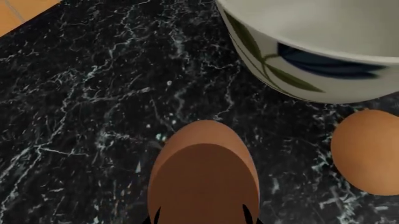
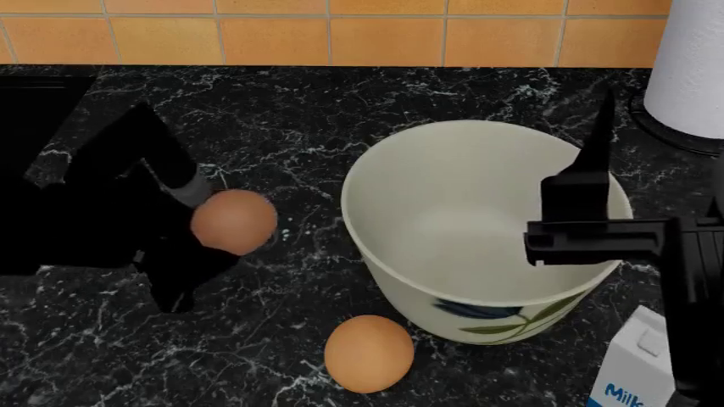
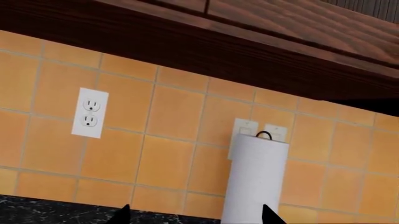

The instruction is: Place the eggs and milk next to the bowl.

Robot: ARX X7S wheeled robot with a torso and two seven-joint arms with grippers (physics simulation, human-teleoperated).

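My left gripper (image 2: 222,233) is shut on a brown egg (image 2: 234,220), held over the black counter to the left of the bowl (image 2: 498,318). In the left wrist view this egg (image 1: 203,172) fills the space between my fingertips (image 1: 155,217). The second egg (image 2: 369,353) lies on the counter close to the bowl's front; the left wrist view also shows this egg (image 1: 366,151) by the bowl wall (image 1: 299,70). The milk (image 2: 632,373) stands at the bowl's front right. My right gripper (image 3: 196,217) is open and empty, hanging over the bowl's right rim and pointing at the wall.
A white paper-towel roll (image 2: 696,64) stands at the back right, also seen as a tall roll (image 3: 255,177) in the right wrist view. An orange tiled wall (image 2: 339,38) with an outlet (image 3: 89,113) runs behind the counter, under a wooden cabinet (image 3: 249,42).
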